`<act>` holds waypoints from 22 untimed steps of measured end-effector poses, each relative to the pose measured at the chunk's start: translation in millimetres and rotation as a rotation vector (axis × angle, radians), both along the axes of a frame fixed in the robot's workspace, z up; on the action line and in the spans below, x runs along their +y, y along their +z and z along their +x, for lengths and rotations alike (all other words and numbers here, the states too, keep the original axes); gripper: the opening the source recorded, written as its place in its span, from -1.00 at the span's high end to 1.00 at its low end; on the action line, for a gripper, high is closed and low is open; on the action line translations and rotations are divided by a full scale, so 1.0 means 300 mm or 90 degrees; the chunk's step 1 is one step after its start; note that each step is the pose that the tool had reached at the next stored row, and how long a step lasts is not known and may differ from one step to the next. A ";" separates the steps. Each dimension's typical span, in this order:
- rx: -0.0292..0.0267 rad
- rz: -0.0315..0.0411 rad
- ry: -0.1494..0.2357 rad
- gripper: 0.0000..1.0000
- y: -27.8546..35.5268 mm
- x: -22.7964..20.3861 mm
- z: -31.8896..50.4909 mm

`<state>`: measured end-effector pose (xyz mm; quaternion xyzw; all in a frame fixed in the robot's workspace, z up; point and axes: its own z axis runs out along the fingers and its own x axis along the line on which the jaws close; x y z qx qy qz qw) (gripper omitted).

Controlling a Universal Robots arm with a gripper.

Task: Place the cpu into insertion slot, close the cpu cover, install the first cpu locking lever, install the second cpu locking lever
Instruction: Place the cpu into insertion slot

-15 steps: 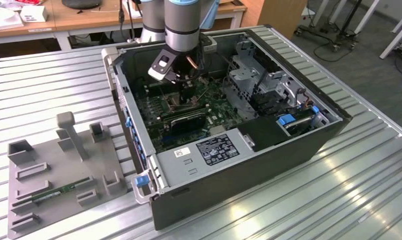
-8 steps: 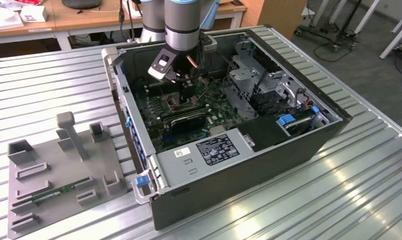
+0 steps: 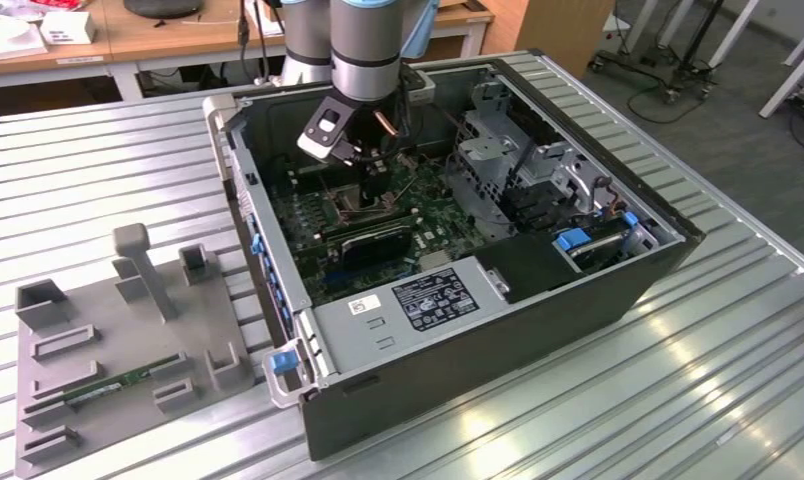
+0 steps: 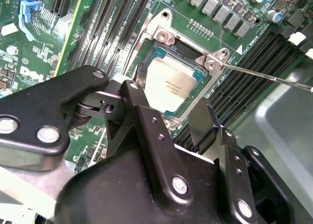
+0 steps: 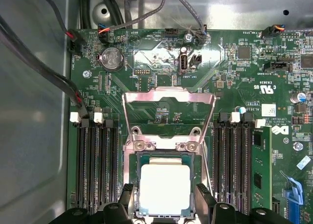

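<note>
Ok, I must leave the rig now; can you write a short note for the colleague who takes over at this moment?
Gripper: open, low over the socket, one finger on each side of the cpu, holding nothing.
Cpu: lies flat in the insertion slot.
Cpu cover: open, hinged back off the slot.
Done: cpu placed.
Left: closing the cover and installing both locking levers; one lever sticks out free beside the slot.

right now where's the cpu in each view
exterior view: can't pick it out; the pincer hangs over that part of the motherboard.
second wrist view: the cpu lies in the insertion slot, just past the pincer's tips.
first wrist view: cpu between the open pincer's tips.
shared landmark: the pincer.
</note>
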<state>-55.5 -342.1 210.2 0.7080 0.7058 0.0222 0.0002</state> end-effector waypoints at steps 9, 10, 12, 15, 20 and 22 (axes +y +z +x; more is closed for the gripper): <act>0.0000 -0.0001 0.000 -0.22 0.026 0.000 0.000; 0.0000 0.0000 0.000 -0.22 0.030 0.000 0.000; 0.0000 -0.0001 0.000 -0.22 0.033 0.000 0.000; 0.0000 0.0000 0.000 -0.22 0.033 0.000 0.000; 0.0002 -0.0003 0.000 -0.22 0.037 0.000 0.000; 0.0001 -0.0002 0.000 -0.22 0.044 0.000 0.000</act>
